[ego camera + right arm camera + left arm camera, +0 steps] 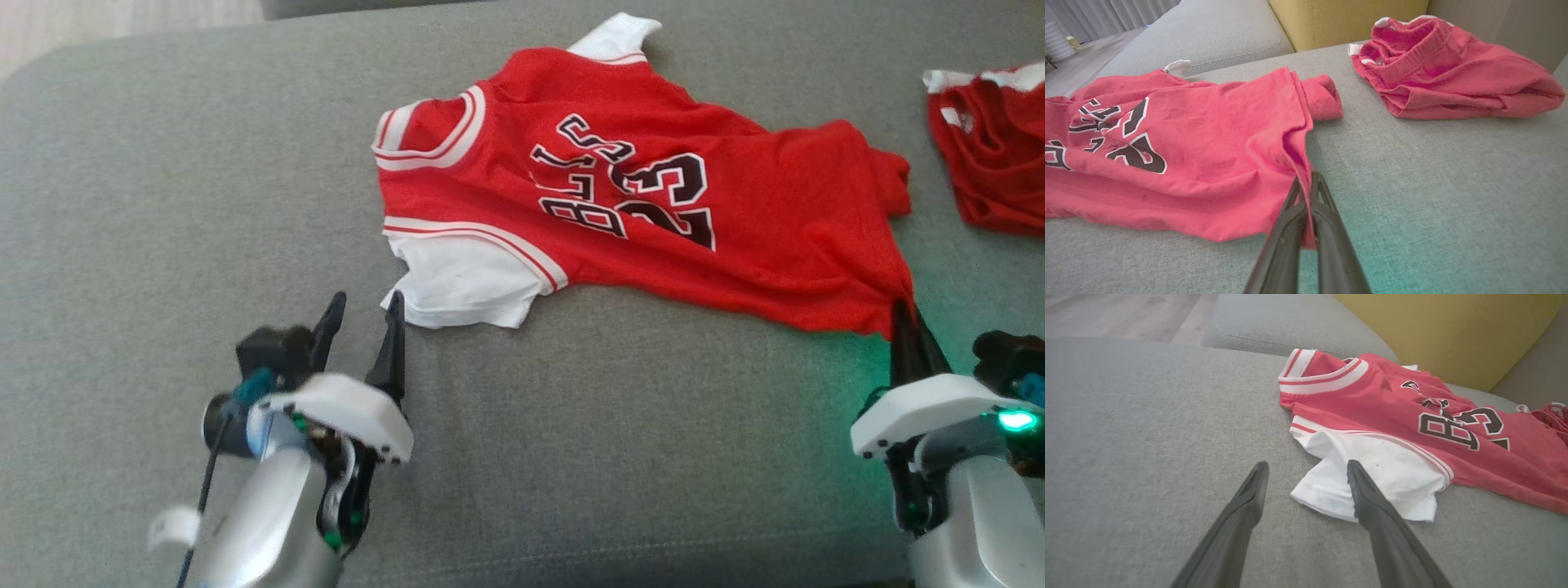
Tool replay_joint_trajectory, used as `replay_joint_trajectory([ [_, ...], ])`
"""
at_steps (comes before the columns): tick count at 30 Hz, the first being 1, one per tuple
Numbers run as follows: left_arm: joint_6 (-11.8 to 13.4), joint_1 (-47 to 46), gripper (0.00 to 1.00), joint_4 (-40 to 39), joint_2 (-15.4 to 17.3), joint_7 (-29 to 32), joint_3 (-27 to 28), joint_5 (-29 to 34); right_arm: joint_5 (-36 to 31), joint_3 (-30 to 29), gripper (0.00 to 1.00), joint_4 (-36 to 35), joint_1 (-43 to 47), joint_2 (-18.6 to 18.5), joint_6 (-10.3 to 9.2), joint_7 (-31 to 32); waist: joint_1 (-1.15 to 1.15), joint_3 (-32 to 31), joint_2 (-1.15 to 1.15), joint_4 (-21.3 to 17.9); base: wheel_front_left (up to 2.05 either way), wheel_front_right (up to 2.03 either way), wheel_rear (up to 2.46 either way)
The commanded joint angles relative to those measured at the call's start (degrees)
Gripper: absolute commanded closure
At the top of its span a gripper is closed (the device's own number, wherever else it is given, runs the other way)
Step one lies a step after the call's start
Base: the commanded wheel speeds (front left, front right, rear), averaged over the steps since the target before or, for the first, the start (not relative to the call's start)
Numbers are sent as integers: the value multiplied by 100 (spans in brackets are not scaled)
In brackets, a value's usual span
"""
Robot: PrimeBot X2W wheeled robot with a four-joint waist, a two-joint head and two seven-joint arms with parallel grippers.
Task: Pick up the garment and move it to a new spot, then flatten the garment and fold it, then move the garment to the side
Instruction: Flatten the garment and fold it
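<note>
The garment [653,196] is a red jersey with white sleeves and black lettering, lying spread on a grey sofa cushion [163,204]. Its near white sleeve [1372,477] lies just ahead of my left gripper [363,310], which stands open; in the left wrist view that gripper [1306,473] has one finger over the sleeve's edge. My right gripper [902,314] is shut on the garment's near hem corner. In the right wrist view the red cloth [1208,143] is pinched between the closed fingers [1306,188].
A second red garment [1445,69] lies bunched at the far right of the cushion [992,147]. A yellow cushion [1347,18] stands behind. Bare grey fabric stretches to the left and along the front edge.
</note>
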Motion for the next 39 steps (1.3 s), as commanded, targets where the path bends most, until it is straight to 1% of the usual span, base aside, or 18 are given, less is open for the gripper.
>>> replay_joint_trajectory([
  [1,-5,-407,0,159,26,74,89,30,62,232,100,-245,-58,-40,-5,3,0,81,0,-78,0,0,0],
  [7,-5,-862,0,1006,36,249,-19,104,144,439,100,-316,-112,-40,-5,-2,0,198,0,-237,0,0,0],
  [11,-59,-981,0,1292,41,273,-85,127,163,474,100,-349,-96,-40,-5,-15,0,218,0,-289,0,0,0],
  [12,-86,-1000,10,1364,41,281,-120,138,168,481,100,-361,-88,-40,-5,-18,0,217,0,-305,0,0,0],
  [13,-121,-1013,53,1416,39,280,-151,141,173,485,100,-369,-79,-40,-5,-23,0,211,0,-320,0,0,0],
  [14,-156,-1020,82,1455,37,267,-175,136,177,483,100,-374,-73,-40,-5,-31,0,201,0,-332,0,0,0],
  [15,-190,-1027,100,1487,36,250,-202,138,180,481,100,-380,-65,-40,-5,-41,0,188,0,-341,0,0,0],
  [21,-311,-950,100,1477,34,101,-304,124,216,549,100,-438,-27,-40,-5,-136,0,-15,0,-361,0,0,0],
  [26,-319,-671,100,962,96,-115,-121,-55,239,539,100,-662,16,-40,-5,-249,0,-307,0,-326,0,0,0],
  [27,-285,-493,100,583,151,-179,-2,-120,271,520,100,-852,43,-40,-5,-302,0,-440,0,-300,0,0,0],
  [32,-115,38,100,-712,315,-246,311,-189,308,433,100,-1554,153,-40,-5,-400,0,-790,0,-239,0,0,0],
  [33,-19,241,100,-1317,380,-254,422,-171,330,411,100,-1904,207,-40,-5,-408,0,-925,0,-216,0,0,0],
  [39,254,612,100,-3151,652,-180,625,-2,283,479,100,-3093,338,-40,-5,-191,0,-1221,0,-200,0,0,0],
])
